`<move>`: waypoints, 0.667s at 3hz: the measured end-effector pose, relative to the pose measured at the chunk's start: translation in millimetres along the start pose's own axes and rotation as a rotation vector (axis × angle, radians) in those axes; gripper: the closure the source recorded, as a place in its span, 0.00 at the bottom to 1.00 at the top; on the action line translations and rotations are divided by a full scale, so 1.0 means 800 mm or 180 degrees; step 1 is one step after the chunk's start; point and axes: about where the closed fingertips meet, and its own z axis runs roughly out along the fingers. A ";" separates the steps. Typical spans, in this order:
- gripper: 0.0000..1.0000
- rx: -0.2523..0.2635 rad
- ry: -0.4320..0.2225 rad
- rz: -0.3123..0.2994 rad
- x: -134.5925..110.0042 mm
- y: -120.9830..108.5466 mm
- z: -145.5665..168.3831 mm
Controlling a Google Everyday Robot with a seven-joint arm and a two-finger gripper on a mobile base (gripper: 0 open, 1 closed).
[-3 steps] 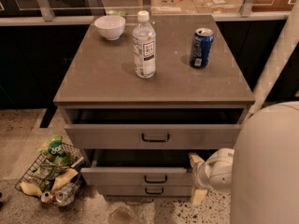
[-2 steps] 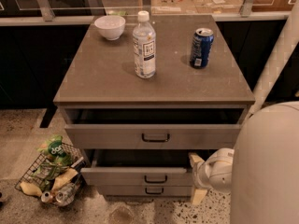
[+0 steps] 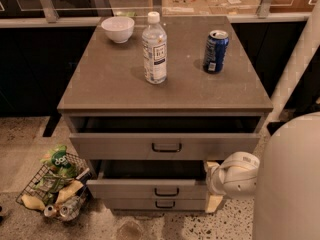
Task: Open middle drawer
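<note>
The gripper is seen at the right end of the middle drawer, which is pulled out just left of it; it is wide open. The open top drawer overhangs above it. A wire basket is set far left; floor is left below.

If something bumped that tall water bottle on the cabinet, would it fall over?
Probably tips easily: the water bottle is tall, narrow, standing upright. Once down, its round body would likely roll. The tool sits low beside the open middle drawer, far from it.
</note>
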 end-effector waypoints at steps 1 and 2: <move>0.18 -0.0007 -0.0004 0.0002 -0.001 0.001 0.001; 0.41 -0.0009 -0.0006 -0.0001 -0.001 0.001 0.001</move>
